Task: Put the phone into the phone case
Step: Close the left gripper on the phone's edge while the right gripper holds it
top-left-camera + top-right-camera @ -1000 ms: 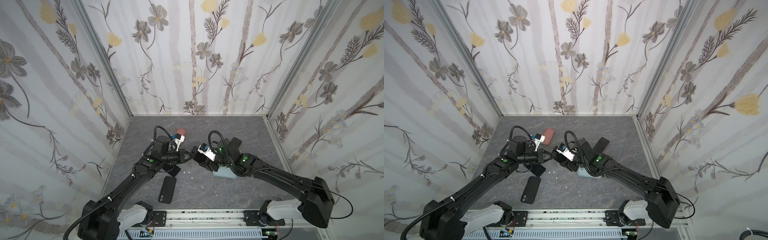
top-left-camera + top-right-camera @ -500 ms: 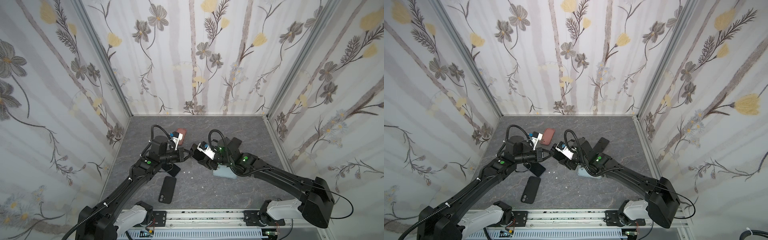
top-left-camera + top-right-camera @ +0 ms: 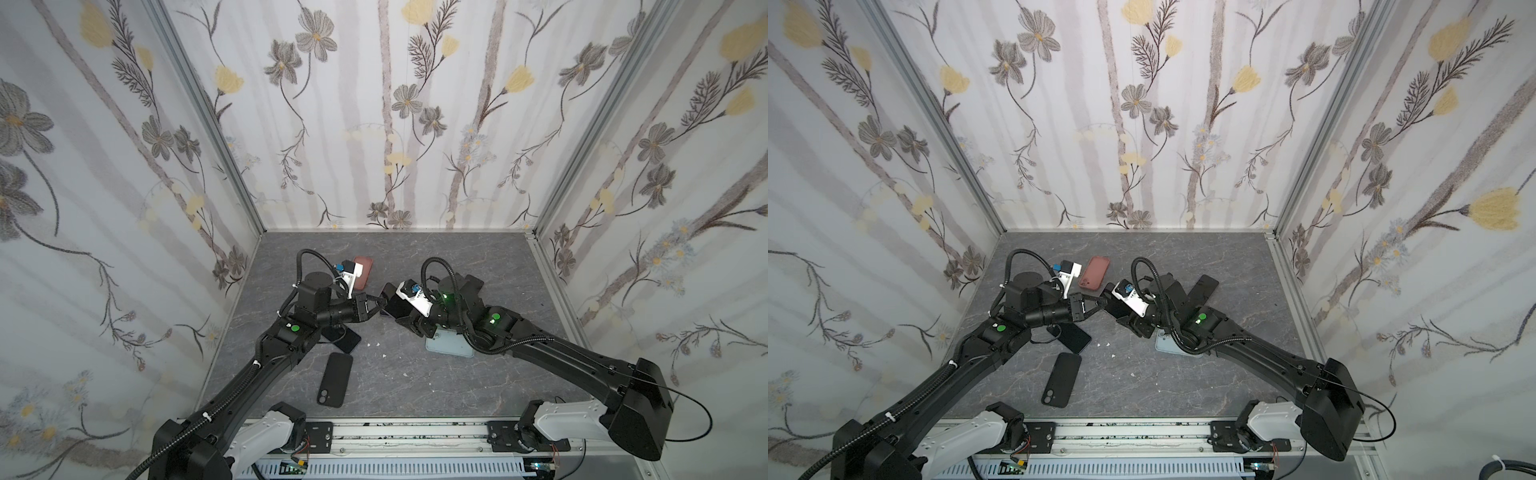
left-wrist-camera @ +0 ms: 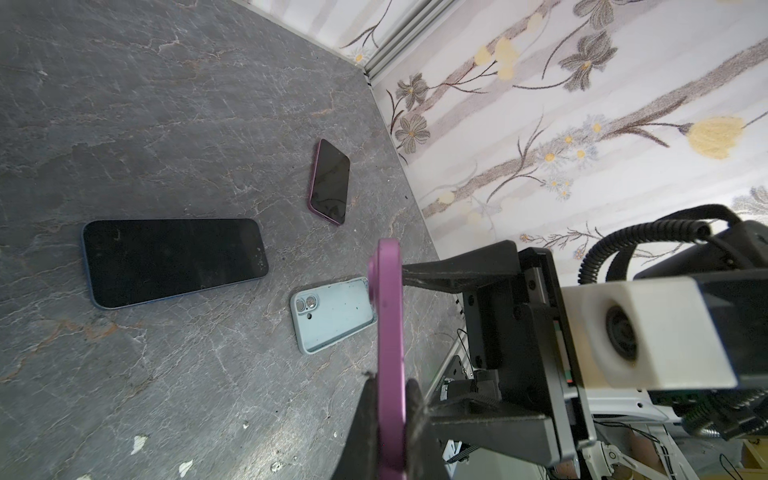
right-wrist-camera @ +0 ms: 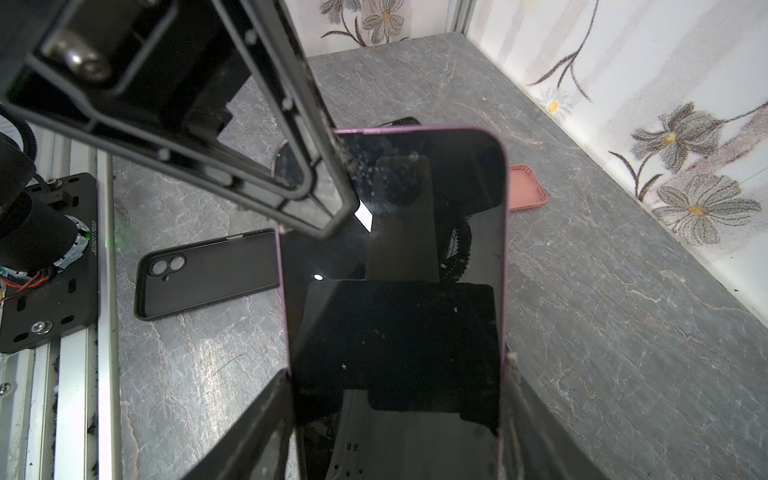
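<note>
In both top views the purple phone is held above the grey table, near its middle. The left gripper meets it from the left and the right gripper from the right. An empty black case lies near the front edge, and a light blue case sits partly under the right arm. In the left wrist view the phone shows edge-on, with the left gripper's fingers pinched tight on its front and back. In the right wrist view the right gripper's fingers clamp the phone's two long sides, spread to its width, with the dark screen facing the camera.
</note>
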Controlling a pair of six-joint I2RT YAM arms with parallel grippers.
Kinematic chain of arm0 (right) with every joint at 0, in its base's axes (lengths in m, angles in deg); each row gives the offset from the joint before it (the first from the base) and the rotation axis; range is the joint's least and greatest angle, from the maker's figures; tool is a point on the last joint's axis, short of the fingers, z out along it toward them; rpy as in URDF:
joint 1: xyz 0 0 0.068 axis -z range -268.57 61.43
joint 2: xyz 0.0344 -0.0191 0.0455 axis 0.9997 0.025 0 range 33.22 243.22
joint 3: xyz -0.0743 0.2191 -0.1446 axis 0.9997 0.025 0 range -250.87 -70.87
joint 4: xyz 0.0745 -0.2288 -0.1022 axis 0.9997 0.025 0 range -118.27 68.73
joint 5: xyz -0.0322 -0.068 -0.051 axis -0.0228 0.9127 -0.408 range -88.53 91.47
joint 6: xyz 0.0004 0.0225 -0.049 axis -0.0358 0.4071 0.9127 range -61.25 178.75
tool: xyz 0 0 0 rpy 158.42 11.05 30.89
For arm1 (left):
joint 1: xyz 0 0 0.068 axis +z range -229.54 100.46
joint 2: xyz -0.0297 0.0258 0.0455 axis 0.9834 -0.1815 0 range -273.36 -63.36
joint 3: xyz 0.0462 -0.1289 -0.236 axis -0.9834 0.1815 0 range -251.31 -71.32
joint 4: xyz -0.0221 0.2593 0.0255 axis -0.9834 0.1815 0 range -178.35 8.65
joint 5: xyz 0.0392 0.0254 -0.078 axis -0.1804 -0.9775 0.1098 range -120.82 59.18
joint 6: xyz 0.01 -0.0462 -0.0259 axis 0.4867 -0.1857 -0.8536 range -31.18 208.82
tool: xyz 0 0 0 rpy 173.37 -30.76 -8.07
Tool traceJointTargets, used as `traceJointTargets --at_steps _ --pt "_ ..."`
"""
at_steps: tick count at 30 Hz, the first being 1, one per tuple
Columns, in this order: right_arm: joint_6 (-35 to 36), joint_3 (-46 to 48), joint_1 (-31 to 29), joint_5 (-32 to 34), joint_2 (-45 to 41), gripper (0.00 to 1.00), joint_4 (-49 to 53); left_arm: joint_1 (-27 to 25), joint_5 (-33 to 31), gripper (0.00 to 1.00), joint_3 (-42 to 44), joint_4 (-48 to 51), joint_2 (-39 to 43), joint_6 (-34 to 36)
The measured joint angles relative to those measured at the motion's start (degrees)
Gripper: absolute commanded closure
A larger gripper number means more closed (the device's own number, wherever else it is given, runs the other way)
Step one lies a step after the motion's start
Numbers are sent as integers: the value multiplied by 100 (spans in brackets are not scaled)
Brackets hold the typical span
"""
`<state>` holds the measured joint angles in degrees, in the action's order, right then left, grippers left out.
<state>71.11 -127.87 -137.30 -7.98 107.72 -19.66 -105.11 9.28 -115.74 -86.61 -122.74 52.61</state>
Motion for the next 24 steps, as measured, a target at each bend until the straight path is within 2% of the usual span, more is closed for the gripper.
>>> traceJointTargets --at_steps 9,24 --pt "-28 17 -2 15 -79 33 -90 0 -63 100 20 -116 109 -46" --pt "-76 33 -7 63 -153 25 -170 0 -109 100 63 -286 173 -166"
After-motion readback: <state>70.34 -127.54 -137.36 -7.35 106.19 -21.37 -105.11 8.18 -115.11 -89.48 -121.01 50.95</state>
